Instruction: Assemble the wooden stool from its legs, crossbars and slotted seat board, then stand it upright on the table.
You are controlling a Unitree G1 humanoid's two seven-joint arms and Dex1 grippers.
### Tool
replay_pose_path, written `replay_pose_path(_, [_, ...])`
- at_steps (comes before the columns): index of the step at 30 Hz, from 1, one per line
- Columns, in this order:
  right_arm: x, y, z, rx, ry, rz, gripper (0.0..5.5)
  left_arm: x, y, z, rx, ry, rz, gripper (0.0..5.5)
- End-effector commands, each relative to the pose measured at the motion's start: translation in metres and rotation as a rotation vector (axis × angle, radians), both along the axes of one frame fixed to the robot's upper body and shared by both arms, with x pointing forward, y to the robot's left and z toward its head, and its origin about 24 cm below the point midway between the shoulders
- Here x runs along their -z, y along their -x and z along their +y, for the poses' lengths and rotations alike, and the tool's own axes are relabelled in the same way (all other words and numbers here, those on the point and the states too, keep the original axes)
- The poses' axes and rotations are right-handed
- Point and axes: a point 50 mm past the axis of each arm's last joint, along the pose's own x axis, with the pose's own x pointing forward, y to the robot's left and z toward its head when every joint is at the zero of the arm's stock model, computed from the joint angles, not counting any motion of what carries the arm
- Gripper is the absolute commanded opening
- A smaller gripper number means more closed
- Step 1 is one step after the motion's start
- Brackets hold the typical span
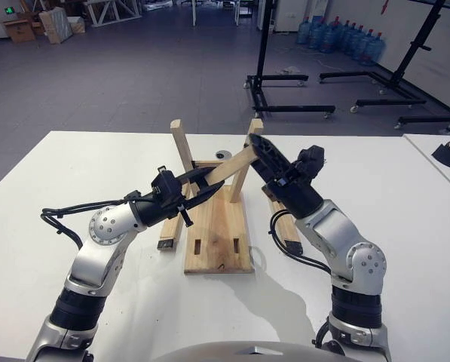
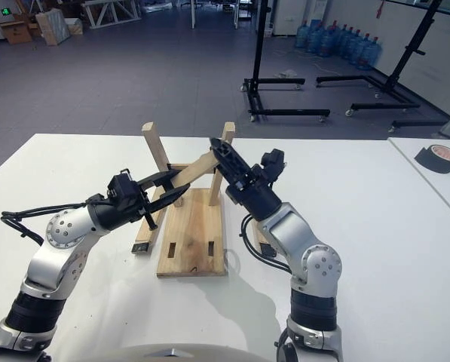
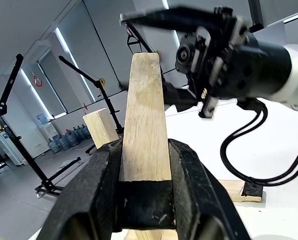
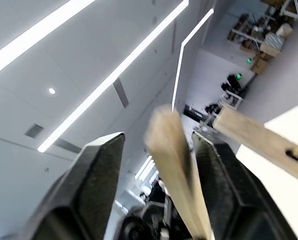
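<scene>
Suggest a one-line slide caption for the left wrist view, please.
Left gripper clamps the wooden crossbar; the open right gripper straddles its far end.

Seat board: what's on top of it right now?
A left leg and a right leg rise tilted from the seat board's far end; a wooden bar in the left gripper slants across them. The left leg's foot is hidden behind that gripper.
</scene>
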Motion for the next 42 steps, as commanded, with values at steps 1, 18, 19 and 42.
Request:
replay_pose_path(1, [0.003,0.002,0.001,0.019,0.017,0.014,1.64,-0.003,-0.001,0.000,-0.012,-0.026,-0.004,1.27])
replay_pose_path(18, [0.006,-0.004,-0.006,0.111,0.053,0.007,0.41,-0.001,-0.011,0.007,-0.115,-0.010,0.057,1.93])
replay_pose_path(19, [0.005,-0.005,-0.008,0.126,0.049,0.006,0.40,0.000,-0.011,0.007,-0.121,-0.013,0.063,2.04])
replay_pose_path(42, [0.058,-0.011,-0.072,0.705,0.987,0.066,0.40,0.036,-0.020,0.038,-0.499,0.071,0.125,2.68])
